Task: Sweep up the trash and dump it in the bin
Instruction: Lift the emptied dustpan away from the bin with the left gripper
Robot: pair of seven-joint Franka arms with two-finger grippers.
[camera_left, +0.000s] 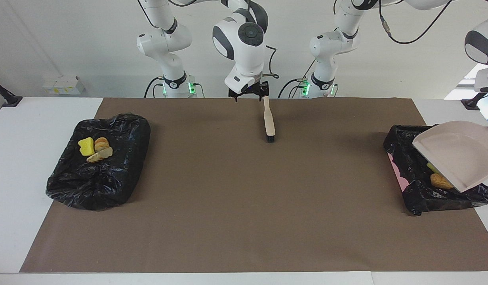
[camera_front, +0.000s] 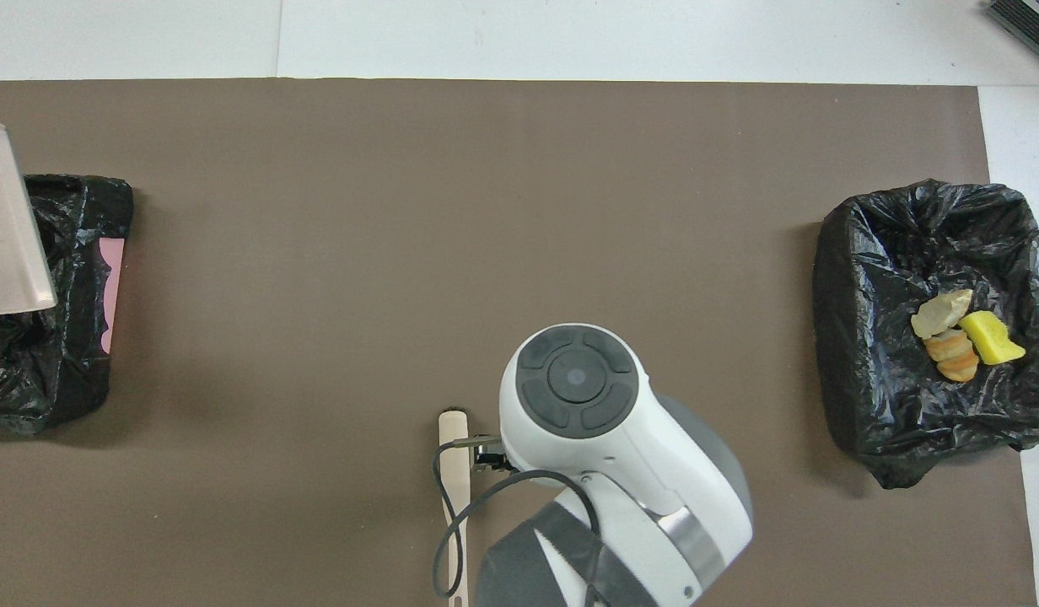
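Trash lies in two black-bagged bins. The bin (camera_left: pixel 121 130) at the right arm's end holds a yellow sponge chunk (camera_left: pixel 86 146) and bread lumps (camera_left: pixel 100 149), also seen from overhead (camera_front: pixel 958 337). The bin (camera_left: pixel 402 150) at the left arm's end holds a bread lump (camera_left: pixel 439 181) and a sponge, half hidden under the beige dustpan (camera_left: pixel 454 154). The dustpan hangs over it with nothing on it, held by the left arm, whose hand (camera_left: pixel 483 51) runs off the view's edge. The brush (camera_left: pixel 269 122) lies on the mat. My right gripper (camera_left: pixel 248 90) hovers open high above the table, to the side of it.
A brown mat (camera_left: pixel 244 206) covers the table between the two bins. A pink patch (camera_left: pixel 395 168) of the bin shows beside the bag at the left arm's end. Small white boxes (camera_left: pixel 61 85) sit near the wall by the right arm's end.
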